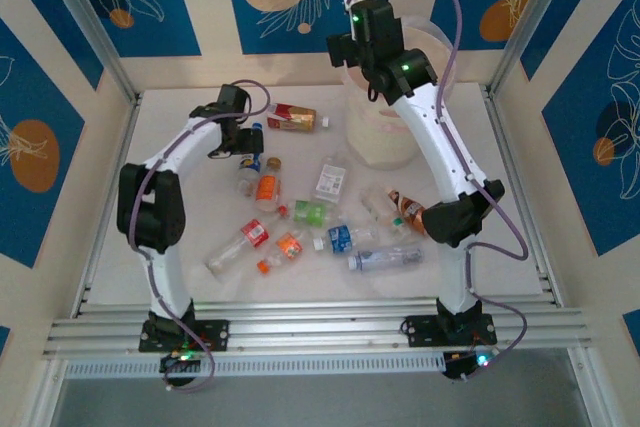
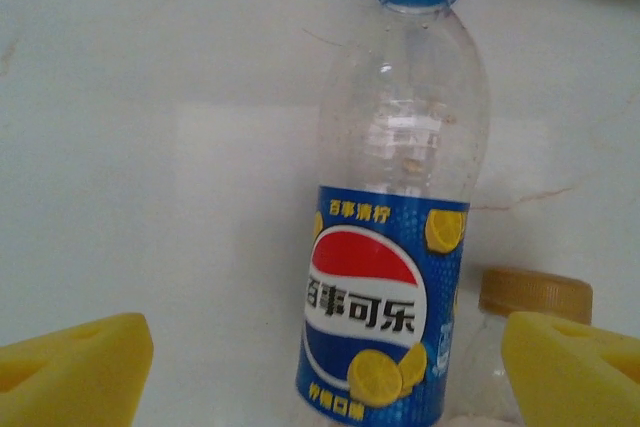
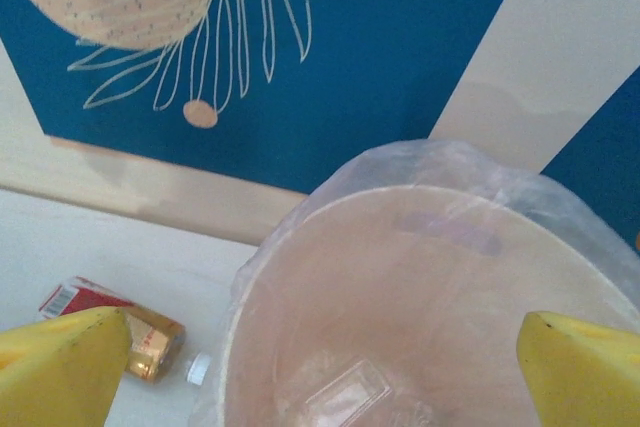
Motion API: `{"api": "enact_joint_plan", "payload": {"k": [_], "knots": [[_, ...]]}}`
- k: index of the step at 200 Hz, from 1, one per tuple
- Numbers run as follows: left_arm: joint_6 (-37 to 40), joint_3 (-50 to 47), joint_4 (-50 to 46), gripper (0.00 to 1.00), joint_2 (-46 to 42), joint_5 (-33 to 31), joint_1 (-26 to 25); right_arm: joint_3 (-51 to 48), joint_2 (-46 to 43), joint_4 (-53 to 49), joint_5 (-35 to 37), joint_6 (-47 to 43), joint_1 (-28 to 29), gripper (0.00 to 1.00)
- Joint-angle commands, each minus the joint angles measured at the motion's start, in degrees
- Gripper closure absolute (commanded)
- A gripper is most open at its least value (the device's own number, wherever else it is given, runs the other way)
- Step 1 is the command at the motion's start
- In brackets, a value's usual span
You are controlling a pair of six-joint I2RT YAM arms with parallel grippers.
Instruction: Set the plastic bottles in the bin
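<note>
The left end effector [image 2: 325, 372] hangs low over the worktop [image 2: 150, 147], its yellow pads [image 2: 75, 372] wide apart and gripping nothing. A blue-labelled bottle [image 2: 385, 277] lies between them, touching neither. The right end effector [image 3: 320, 367] hovers above the bin [image 3: 265, 247] at the far side, right of centre, spread wide and empty. More bottles [image 1: 340, 238] lie scattered across the middle of the worktop.

Glossy plastic, smooth white table [image 2: 150, 147]
I see a clear, shiny bottle [image 2: 400, 137], glossy label; the bin [image 3: 400, 287] is smooth cream plastic under crinkly film [image 3: 480, 162].
</note>
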Motion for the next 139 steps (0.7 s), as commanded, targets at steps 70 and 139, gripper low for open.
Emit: {"api": "enact_joint_plan", "payload": {"k": [70,139], "knots": [[-2.24,5.31,-2.02,0.16,8.79,7.11,1.31,-5.44,-4.11,0.99,-0.77,2.76,1.13,0.01],[-5.18,1.46,-1.24,0.27,9.73,6.20,3.41,-7.34,-4.47,1.33,-0.66,3.44,2.45,0.01]]}}
